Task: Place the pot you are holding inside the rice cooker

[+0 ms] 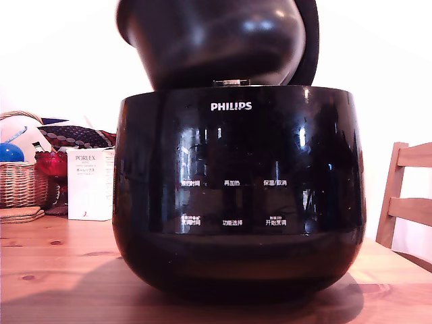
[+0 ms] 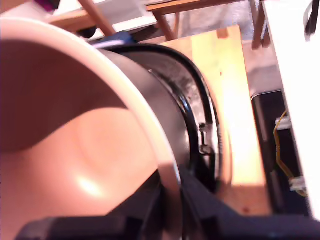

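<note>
**Fig. Pot held over the open cooker, as I see it from the remote station.**

**Exterior view.** The rice cooker (image 1: 236,196) fills the centre of the frame. It stands on a wooden table (image 1: 54,263), with its white PHILIPS logo and two rows of button labels facing the camera. The pot (image 1: 209,40) lies at 12 o'clock from the cooker body, tilted rather than upright. Its dark rounded wall dips behind the cooker's front top edge, and I cannot tell whether the two touch. Most of the pot is above the body, so it is not seated.

At about 1 o'clock, behind the pot, a dark arc of the raised lid (image 1: 312,40) shows. At 9 o'clock from the cooker, further back on the table, stands a white box (image 1: 91,185). Beyond it, at the frame edge, is a wicker basket (image 1: 20,185) with a blue ball (image 1: 9,152) showing above its rim. At 3 o'clock a wooden chair (image 1: 408,196) stands beside the table.

**Wrist view.** The gripper (image 2: 172,205) is clenched on the pot's thin rim, with one black finger (image 2: 142,207) inside the wall and the other outside it. The pot's inside looks pale peach here, with a bright glint. Just past the held rim runs the cooker's glossy black mouth, which carries a small metal catch, and bare table wood lies beyond. A yellow cable (image 2: 276,142) lies well apart from the pot.
</note>
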